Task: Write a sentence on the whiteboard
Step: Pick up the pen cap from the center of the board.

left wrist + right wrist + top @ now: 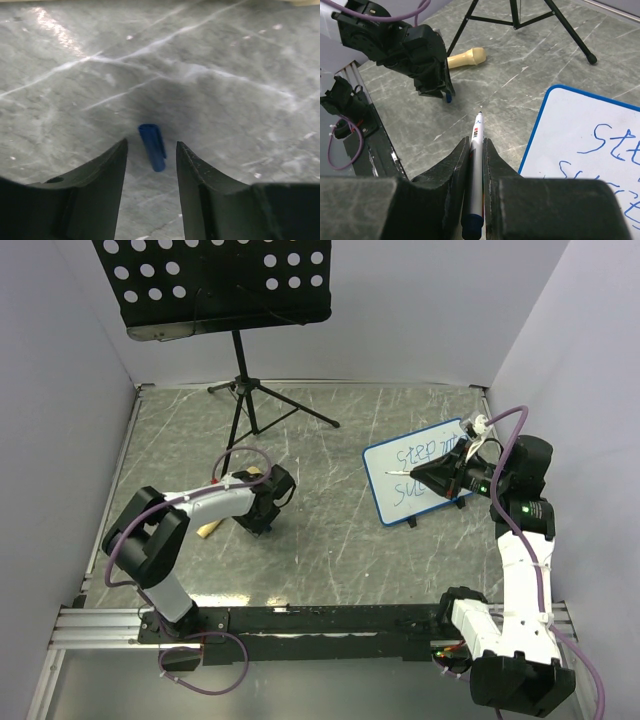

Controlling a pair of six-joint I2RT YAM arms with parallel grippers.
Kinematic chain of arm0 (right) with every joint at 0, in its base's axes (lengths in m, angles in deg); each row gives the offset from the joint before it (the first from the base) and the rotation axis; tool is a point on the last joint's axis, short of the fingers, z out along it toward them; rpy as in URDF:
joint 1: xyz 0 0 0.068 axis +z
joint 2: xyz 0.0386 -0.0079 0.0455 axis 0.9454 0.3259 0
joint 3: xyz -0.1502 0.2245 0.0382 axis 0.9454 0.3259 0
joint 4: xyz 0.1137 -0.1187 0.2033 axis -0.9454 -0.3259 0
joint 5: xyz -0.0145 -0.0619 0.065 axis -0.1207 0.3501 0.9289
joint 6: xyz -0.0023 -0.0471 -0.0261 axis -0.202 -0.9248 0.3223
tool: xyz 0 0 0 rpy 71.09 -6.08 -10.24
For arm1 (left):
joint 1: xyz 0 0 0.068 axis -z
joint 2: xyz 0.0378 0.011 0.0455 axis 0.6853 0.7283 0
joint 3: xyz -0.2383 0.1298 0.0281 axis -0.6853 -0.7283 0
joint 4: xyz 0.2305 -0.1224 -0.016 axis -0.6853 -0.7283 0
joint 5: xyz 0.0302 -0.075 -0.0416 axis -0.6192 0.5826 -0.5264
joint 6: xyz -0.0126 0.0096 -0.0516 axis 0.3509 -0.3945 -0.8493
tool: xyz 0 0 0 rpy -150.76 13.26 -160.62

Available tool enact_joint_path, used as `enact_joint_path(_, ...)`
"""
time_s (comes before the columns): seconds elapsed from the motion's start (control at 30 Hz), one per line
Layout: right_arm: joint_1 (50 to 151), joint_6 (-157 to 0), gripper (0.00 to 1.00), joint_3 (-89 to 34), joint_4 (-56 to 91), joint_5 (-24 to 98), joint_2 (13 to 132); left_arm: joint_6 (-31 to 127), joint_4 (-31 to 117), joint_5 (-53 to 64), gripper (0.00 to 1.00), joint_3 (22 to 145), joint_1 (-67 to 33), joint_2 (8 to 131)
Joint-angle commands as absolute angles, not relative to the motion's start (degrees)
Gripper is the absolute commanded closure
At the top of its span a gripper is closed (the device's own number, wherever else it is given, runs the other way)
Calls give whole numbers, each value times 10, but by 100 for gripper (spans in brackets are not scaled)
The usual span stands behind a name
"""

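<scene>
The left gripper (151, 144) holds its jaws apart astride a blue cap (153, 148) lying on the table (225, 60), with a gap on each side. The cap runs from 11 to 5 o'clock, so a slight wrist turn would square the pads before closing. The right gripper (476, 145) is clamped on the marker (474, 170), tip bare. The whiteboard (393, 510) lies at 3 o'clock of the left gripper from overhead, its sentence (425, 455) in two lines; recapping looks next
</scene>
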State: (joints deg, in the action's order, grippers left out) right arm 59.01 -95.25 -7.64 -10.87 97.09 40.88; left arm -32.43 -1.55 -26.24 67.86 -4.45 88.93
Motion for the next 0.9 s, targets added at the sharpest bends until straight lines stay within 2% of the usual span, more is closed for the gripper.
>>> enact_joint_path(0.0,594,-955,100,-76,-80,989,402,-334,-11,-254,50,663,-48,882)
enact_joint_path(0.07,594,-955,100,-76,-81,989,402,-333,-11,-250,51,659,-52,887)
enact_joint_path(0.17,594,-956,100,-76,-82,989,403,-326,3,-232,63,652,-62,907)
enact_joint_path(0.27,594,-957,100,-74,-83,991,403,-323,4,-231,68,653,-69,926)
enact_joint_path(0.43,613,-974,100,-71,-97,990,409,-312,15,-228,73,652,-72,914)
enact_joint_path(0.67,751,-1033,100,-39,-87,948,425,-267,129,-169,81,595,-73,798)
enact_joint_path(0.87,940,-1118,100,-9,-40,862,450,-256,285,-67,93,520,-72,703)
